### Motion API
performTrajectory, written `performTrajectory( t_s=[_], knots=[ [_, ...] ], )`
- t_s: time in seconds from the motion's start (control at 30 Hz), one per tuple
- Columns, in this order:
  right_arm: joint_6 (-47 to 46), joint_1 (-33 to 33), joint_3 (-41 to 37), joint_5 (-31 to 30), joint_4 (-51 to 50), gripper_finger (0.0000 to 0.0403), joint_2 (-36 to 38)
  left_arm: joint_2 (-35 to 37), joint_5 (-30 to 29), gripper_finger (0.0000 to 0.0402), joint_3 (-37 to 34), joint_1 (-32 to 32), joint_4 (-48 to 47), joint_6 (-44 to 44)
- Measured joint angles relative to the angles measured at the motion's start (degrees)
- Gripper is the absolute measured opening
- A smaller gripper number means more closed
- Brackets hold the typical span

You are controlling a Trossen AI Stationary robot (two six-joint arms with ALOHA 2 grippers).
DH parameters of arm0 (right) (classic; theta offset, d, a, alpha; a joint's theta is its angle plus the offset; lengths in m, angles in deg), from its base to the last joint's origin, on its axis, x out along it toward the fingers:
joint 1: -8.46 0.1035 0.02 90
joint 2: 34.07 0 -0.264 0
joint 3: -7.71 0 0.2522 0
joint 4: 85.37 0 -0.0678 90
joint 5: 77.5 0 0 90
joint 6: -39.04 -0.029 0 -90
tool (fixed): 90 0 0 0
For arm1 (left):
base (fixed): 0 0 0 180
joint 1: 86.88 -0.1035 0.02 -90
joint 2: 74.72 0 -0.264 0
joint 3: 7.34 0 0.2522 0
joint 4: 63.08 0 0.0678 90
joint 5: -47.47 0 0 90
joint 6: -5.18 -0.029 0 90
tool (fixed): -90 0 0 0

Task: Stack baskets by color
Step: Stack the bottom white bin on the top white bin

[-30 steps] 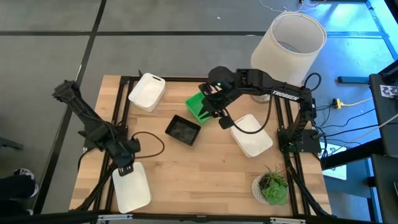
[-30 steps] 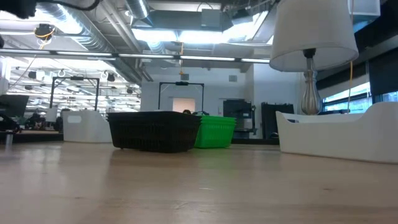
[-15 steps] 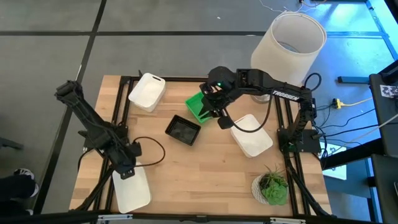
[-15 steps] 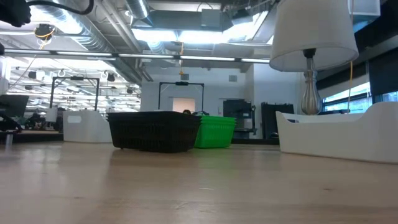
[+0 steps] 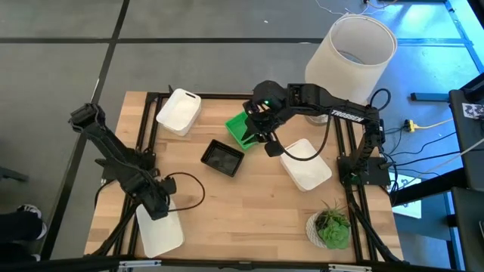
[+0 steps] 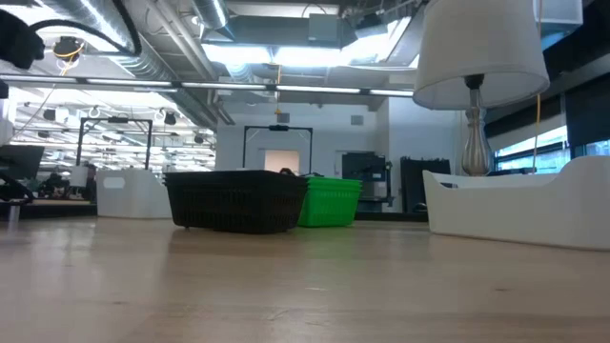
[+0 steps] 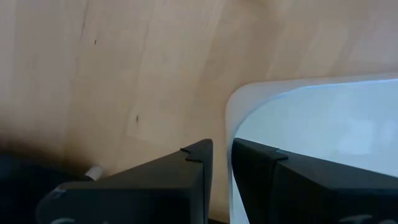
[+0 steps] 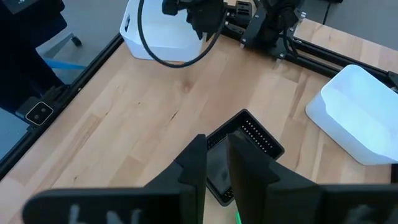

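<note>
My left gripper (image 5: 156,208) points down over the far edge of the white basket (image 5: 160,234) at the table's near left. Its fingers (image 7: 222,146) are a narrow gap apart, one over the basket's inside (image 7: 323,118) and one over the wood outside. My right gripper (image 5: 270,146) hovers high between the green basket (image 5: 240,130) and the right white basket (image 5: 306,164). Its fingers (image 8: 214,140) are narrowly apart and hold nothing. The black basket (image 5: 223,157) rests on the table at the middle. A third white basket (image 5: 179,112) rests at the far left. My left gripper comes from above with the white basket's rim, beside a rounded corner (image 7: 229,118), running into the gap between its two fingers. I cannot tell whether either finger touches the rim. The basket lies flat on the table.
A big white lampshade (image 5: 352,57) stands at the far right corner and a small plant (image 5: 331,227) at the near right. Black frame rails run along the table's left and right sides. Bare wood lies between the black basket and the near edge.
My left gripper has come down toward the near-left white basket, drifting a little toward the table's near edge and tipping more steeply downward. The basket has stayed where it was.
</note>
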Motion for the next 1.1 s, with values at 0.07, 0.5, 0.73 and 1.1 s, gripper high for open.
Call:
performTrajectory(
  t_s=[0.07, 0.5, 0.73, 1.1],
  knots=[
    [0.0, 0.0, 0.0, 0.0, 0.0, 0.0062, 0.0, -1.7, 0.8, 0.0049, 0.0, 0.0, 0.0, -1.2],
    [0.1, 0.0, 0.0, 0.0, 0.0, 0.0062, 0.0, -1.5, 4.9, 0.0001, 3.9, -5.9, -6.0, -13.0],
    [0.1, -0.1, 0.0, -1.0, -0.1, 0.0062, 0.0, 2.2, -0.2, 0.0, 17.4, -16.7, -23.9, -25.9],
    [-1.3, -0.6, -0.1, -2.5, -4.1, 0.0062, 0.0, 2.3, -18.3, 0.0, 37.9, -30.1, -36.9, -33.7]
  ],
)
